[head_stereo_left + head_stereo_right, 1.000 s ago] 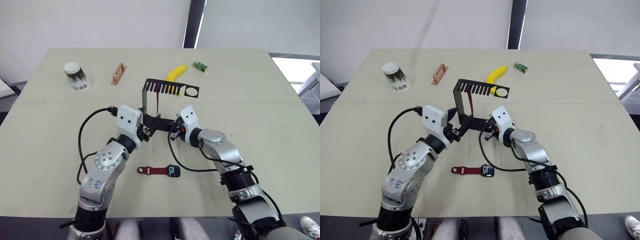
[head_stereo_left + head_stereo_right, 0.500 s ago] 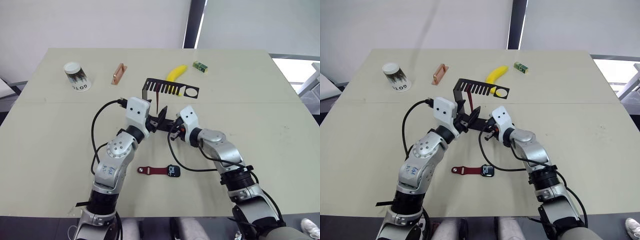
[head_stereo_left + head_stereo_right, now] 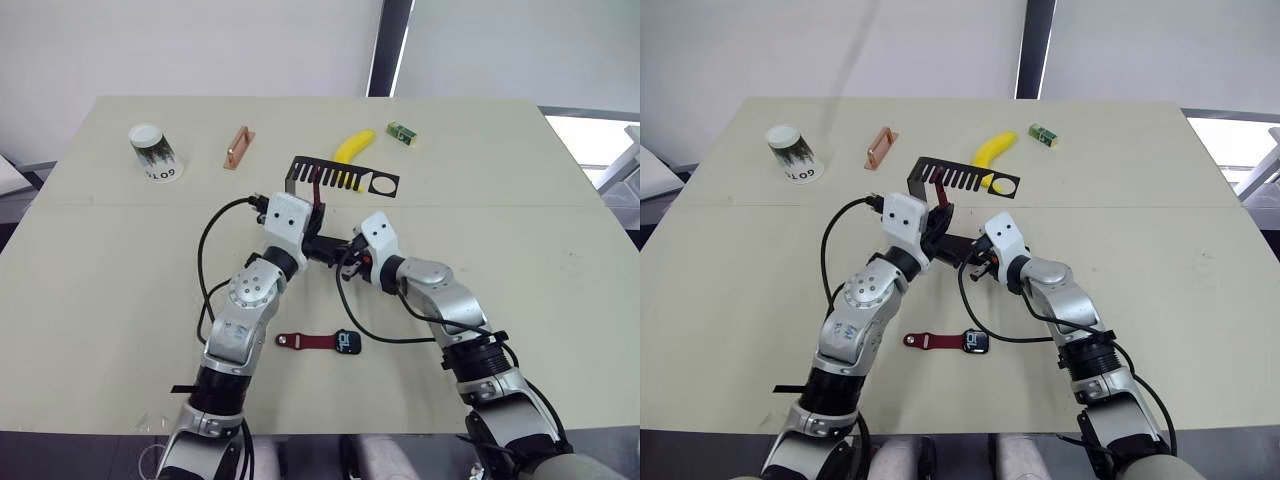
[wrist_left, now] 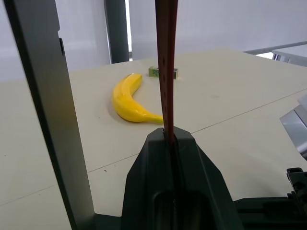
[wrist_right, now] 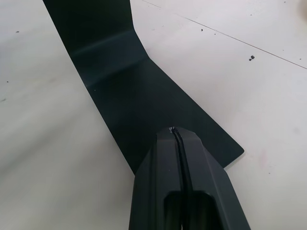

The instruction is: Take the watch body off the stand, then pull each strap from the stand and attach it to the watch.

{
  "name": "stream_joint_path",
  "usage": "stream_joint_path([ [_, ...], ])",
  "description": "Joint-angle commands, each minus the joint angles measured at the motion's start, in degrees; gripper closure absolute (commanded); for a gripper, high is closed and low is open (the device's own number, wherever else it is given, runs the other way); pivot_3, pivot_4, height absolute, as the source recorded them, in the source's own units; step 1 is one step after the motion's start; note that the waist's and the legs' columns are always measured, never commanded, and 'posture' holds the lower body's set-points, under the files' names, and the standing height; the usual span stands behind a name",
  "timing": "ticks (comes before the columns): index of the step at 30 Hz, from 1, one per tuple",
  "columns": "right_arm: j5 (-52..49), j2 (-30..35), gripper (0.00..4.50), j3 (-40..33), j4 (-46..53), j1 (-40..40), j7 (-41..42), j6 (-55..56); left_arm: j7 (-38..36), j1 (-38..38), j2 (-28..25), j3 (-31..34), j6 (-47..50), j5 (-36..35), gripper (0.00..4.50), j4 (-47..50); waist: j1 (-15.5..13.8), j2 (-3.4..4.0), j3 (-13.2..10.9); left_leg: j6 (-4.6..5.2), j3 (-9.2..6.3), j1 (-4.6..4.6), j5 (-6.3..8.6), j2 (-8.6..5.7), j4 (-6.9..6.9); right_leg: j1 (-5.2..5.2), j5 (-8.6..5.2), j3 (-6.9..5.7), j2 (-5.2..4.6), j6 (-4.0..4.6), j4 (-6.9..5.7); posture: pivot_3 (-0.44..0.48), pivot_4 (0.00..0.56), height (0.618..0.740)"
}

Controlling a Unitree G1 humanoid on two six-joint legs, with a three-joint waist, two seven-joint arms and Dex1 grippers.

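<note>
The black stand [image 3: 345,180] sits mid-table, and one maroon strap [image 4: 166,72] hangs from its comb-like top arm. My left gripper [image 4: 171,134] is shut on that strap's lower end, just beside the stand's upright [image 4: 43,96]. On the opposite side, my right gripper [image 5: 175,130] is shut, its tips resting on the stand's flat base [image 5: 144,86]. The watch body [image 3: 347,342] lies flat on the table nearer to me. The other maroon strap [image 3: 304,341] is joined to its left side.
At the back of the table are a paper cup [image 3: 153,152], a copper-coloured bar [image 3: 237,147], a banana [image 3: 352,146] just behind the stand, and a small green box [image 3: 401,132]. Black cables loop beside both forearms.
My left arm swung right to the stand, and its gripper went from open to shut on the hanging strap. The right arm, the stand and the watch stayed put.
</note>
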State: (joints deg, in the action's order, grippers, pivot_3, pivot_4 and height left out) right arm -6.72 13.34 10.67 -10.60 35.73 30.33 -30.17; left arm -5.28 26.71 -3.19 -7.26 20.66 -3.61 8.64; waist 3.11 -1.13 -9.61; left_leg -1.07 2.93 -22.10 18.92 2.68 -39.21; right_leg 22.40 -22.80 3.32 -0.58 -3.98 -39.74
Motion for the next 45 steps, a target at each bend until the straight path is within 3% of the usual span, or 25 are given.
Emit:
stream_joint_path([
  [1,1.16,0.72,4.50,0.05,-1.62,-0.85,-0.54,-2.18,-0.16,1.30,0.06,0.45,-1.92,0.65,4.47,3.71,0.00,0.00,0.00,0.00,0.00,0.00,0.00,0.00,0.00,0.00,0.00,0.00,0.00,0.00,0.00,0.000,0.150,0.740],
  [8,1.25,0.93,4.50,0.06,-1.96,-0.61,-0.38,-2.20,-0.50,0.57,-0.23,0.14,-2.00,1.39,4.47,5.35,0.00,0.00,0.00,0.00,0.00,0.00,0.00,0.00,0.00,0.00,0.00,0.00,0.00,0.00,0.01,0.000,0.150,0.740],
  [22,0.89,0.81,4.50,-0.30,-2.94,-0.02,0.01,-1.03,-3.33,-6.46,-5.91,3.77,6.68,-0.79,4.47,21.30,0.05,0.00,0.00,0.00,0.00,0.00,0.00,0.00,0.03,0.00,0.00,0.00,0.01,0.00,0.10,0.000,0.150,0.740],
  [25,0.49,1.87,4.50,-1.03,-0.17,-0.55,0.89,1.38,-6.51,-8.60,-8.27,7.08,11.44,-5.55,4.47,26.61,0.08,0.00,0.00,0.00,0.00,-0.01,0.00,0.00,0.06,0.00,0.00,0.01,0.00,0.00,0.09,0.000,0.150,0.740],
  [28,-1.18,4.29,4.50,-2.13,6.28,-2.11,3.10,2.82,-12.78,-9.36,-11.15,11.58,17.22,-15.64,4.47,29.44,-0.24,0.00,-0.01,0.00,-0.02,-0.05,0.00,0.01,0.08,0.01,0.00,-0.01,0.00,0.00,0.11,0.000,0.150,0.740],
  [31,-6.30,8.22,4.50,-4.59,16.75,-5.78,8.08,1.64,-18.45,-8.56,-14.01,17.38,22.65,-26.78,4.47,28.14,-0.28,0.01,-0.03,0.00,-0.02,-0.13,0.00,-0.04,0.08,0.00,0.00,-0.01,-0.04,0.00,0.18,0.000,0.150,0.740],
  [34,-16.13,14.28,4.50,-9.28,28.85,-11.57,15.73,-2.80,-29.12,-8.65,-20.49,18.79,26.37,-35.73,4.47,25.07,-0.19,0.03,-0.06,0.00,-0.05,-0.18,0.01,-0.01,0.12,0.02,0.00,-0.04,0.01,0.00,0.21,0.000,0.150,0.740],
  [37,-33.56,19.13,3.80,-18.19,36.42,-14.29,20.36,-13.13,-38.06,-6.57,-25.38,15.88,27.28,-39.69,4.50,21.42,-0.19,0.04,-0.08,-0.01,-0.08,-0.14,0.01,-0.01,0.16,-0.02,0.00,-0.06,0.04,0.00,0.26,0.000,0.150,0.740],
  [39,-44.34,21.29,2.75,-23.09,38.17,-13.83,20.76,-19.33,-40.87,-3.58,-26.12,14.10,27.01,-40.42,4.50,18.09,-0.24,0.05,-0.12,0.00,-0.09,-0.13,0.01,-0.03,0.14,-0.08,0.00,-0.05,0.01,0.00,0.30,0.000,0.150,0.740],
  [40,-48.35,21.86,2.50,-24.70,38.09,-13.00,19.90,-21.39,-41.76,-2.05,-25.93,13.56,27.16,-41.10,4.50,16.65,-0.25,0.05,-0.13,0.00,-0.09,-0.13,0.01,-0.03,0.11,-0.12,0.00,-0.05,0.01,0.00,0.33,0.000,0.150,0.740],
  [45,-69.00,20.93,0.21,-29.46,33.85,-6.25,8.33,-28.61,-45.52,4.17,-23.58,10.01,28.35,-44.39,4.50,11.54,0.09,0.08,-0.14,0.05,-0.17,0.05,0.03,0.00,0.17,-0.38,0.00,-0.09,0.06,0.00,0.77,0.000,0.150,0.740],
])
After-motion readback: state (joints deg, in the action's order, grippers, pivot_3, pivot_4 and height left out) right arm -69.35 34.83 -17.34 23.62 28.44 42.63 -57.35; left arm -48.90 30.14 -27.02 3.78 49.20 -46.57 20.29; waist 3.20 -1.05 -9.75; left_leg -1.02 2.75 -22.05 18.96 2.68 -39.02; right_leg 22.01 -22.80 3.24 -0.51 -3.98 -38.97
